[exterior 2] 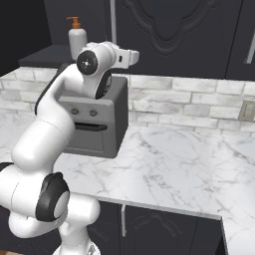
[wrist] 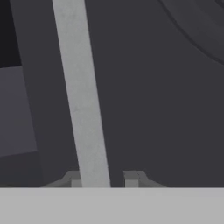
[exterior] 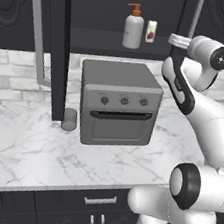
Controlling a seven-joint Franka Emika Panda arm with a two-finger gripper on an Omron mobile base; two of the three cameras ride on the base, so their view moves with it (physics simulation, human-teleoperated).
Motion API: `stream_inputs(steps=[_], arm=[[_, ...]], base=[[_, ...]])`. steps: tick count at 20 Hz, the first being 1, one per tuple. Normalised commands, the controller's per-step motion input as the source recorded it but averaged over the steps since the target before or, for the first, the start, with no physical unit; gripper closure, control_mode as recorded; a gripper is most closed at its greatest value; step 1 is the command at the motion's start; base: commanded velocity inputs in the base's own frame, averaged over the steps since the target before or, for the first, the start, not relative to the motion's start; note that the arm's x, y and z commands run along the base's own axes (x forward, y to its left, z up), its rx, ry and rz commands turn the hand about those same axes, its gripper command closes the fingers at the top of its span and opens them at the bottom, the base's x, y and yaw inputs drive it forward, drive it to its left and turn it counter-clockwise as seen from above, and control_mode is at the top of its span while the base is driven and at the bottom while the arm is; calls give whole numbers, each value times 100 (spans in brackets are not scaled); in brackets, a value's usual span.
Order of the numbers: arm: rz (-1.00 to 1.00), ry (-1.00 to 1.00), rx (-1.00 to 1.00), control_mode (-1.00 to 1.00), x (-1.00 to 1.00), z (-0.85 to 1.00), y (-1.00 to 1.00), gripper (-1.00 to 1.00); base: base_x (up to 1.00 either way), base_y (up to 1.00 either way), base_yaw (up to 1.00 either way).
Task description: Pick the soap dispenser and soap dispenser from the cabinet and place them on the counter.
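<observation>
The hand [wrist: 103, 180] is closed narrow around the silver bar handle [wrist: 83, 100] of the black cabinet door [wrist: 157, 96], one finger on each side of the bar. The white soap bottle [exterior: 133, 30] with the orange pump stands upright on the open cabinet shelf [exterior: 101, 38], to the left of the hand. A small white carton [exterior: 151, 31] stands just beside the bottle. Below the hand, a grey oven [exterior: 118, 102] and a grey cup [exterior: 69, 119] stand on the marble bench [exterior: 23, 147].

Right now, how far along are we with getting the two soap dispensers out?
Done: one cabinet door stands open. In hand: the jaws straddle the other door's silver handle. Left: the white soap dispenser sits on the shelf, no dispenser on the counter.
</observation>
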Motion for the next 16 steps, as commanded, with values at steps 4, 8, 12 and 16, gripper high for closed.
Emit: stream_inputs(steps=[4,8,12,16], arm=[[0,4,-3,-100,-1,18,-32,100],[0,5,-2,-100,-10,17,-42,100],[0,1,0,-100,-31,23,-54,100],[-2,0,0,-100,-50,23,-66,100]], base=[[0,0,0],[0,0,0],[0,0,0],[0,0,0]])
